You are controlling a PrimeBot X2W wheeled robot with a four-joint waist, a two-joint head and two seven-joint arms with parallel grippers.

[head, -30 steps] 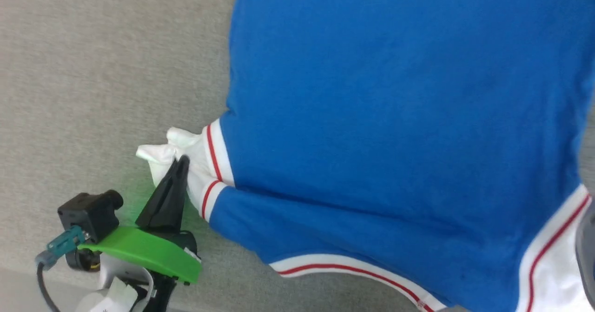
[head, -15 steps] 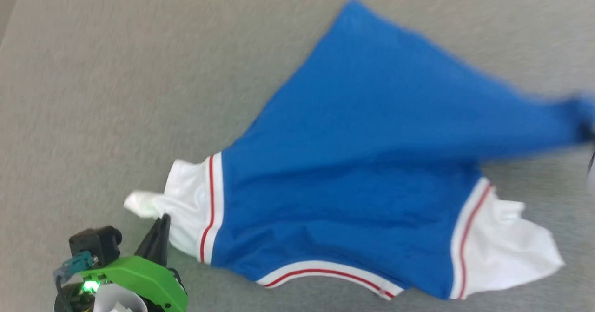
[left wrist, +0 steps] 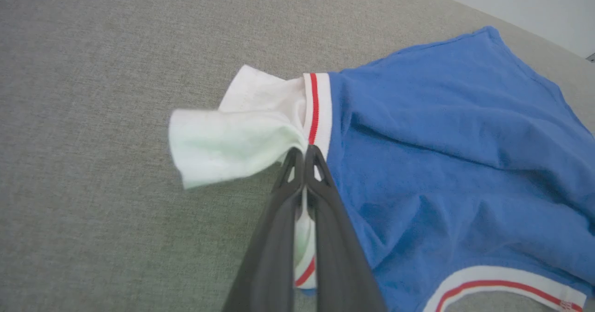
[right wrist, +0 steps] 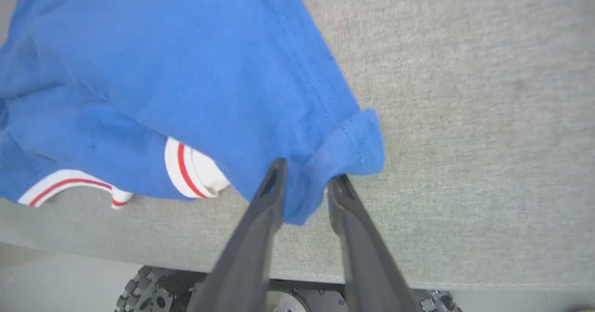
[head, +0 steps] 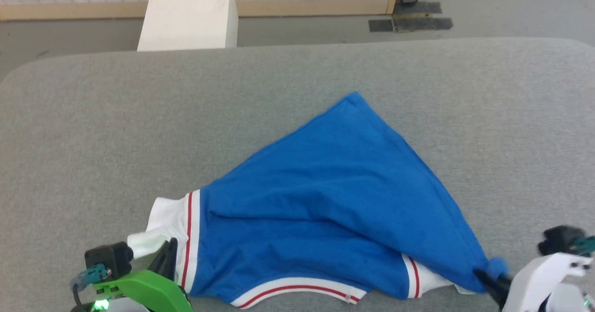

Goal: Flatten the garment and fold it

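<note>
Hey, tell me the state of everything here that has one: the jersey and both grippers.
garment: lying on the grey table, creased and drawn into a slanted triangle; not flat and not folded.
left gripper: shut on the garment's white sleeve.
right gripper: fingers parted, with the blue hem corner lying between them.

Royal-blue garment [head: 334, 186] — white sleeves [head: 162, 216], red-striped trim [head: 297, 288].
</note>
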